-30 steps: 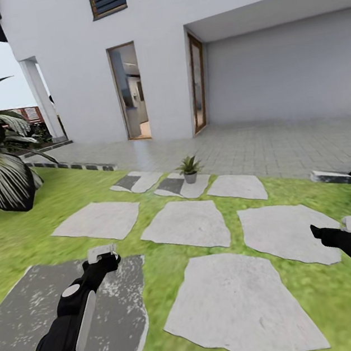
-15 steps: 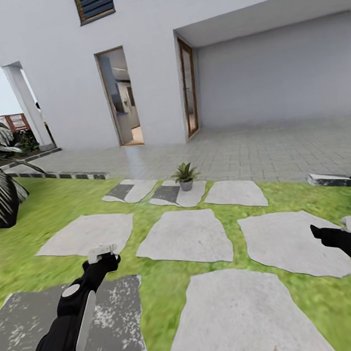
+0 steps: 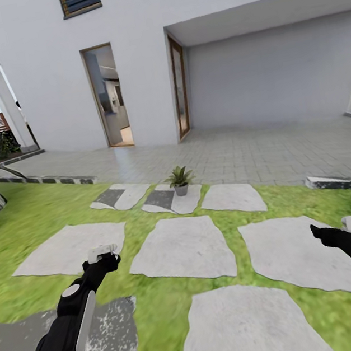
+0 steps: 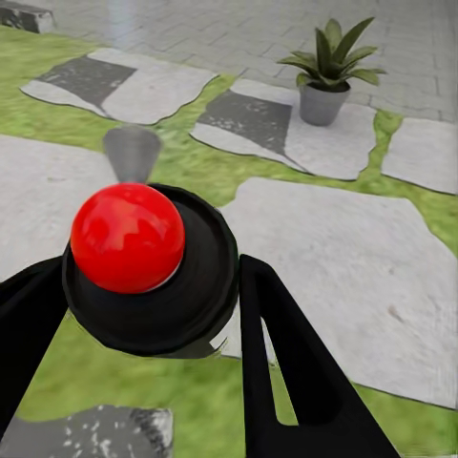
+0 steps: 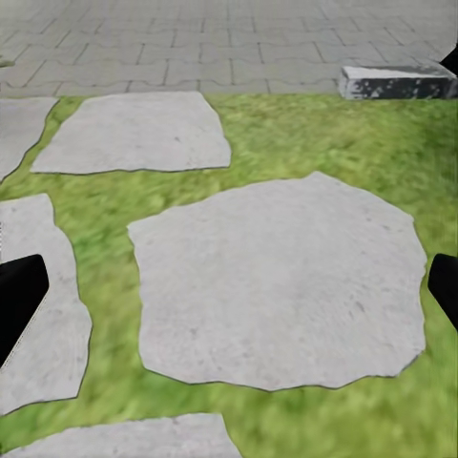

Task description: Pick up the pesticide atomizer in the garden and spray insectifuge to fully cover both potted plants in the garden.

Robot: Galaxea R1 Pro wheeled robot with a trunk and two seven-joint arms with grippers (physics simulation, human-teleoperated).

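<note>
On the lawn (image 3: pixel 45 213) of the garden, we are facing a white house (image 3: pixel 179 56) across pale stepping stones (image 3: pixel 181 248). Our left gripper (image 4: pixel 143 372) is clenching the pesticide atomizer (image 4: pixel 143 262): the left wrist view is showing its red button top (image 4: pixel 127 237) and small nozzle (image 4: pixel 132 153) between our black fingers (image 4: pixel 286 363), detail the head view is not giving, where we are seeing just the arm and a white fitting at our left gripper (image 3: pixel 102 254). One potted plant (image 3: pixel 180 178) is sitting in its little grey pot (image 3: pixel 182 190) on a far stone, well apart from us; the wrist view is showing that potted plant (image 4: pixel 329 57) ahead of the nozzle. Our right gripper (image 5: pixel 229 286) is hanging released, fingertips (image 5: pixel 19 296) wide apart over grass and stone. From the head, our right gripper (image 3: pixel 343 231) is showing at the frame's edge.
</note>
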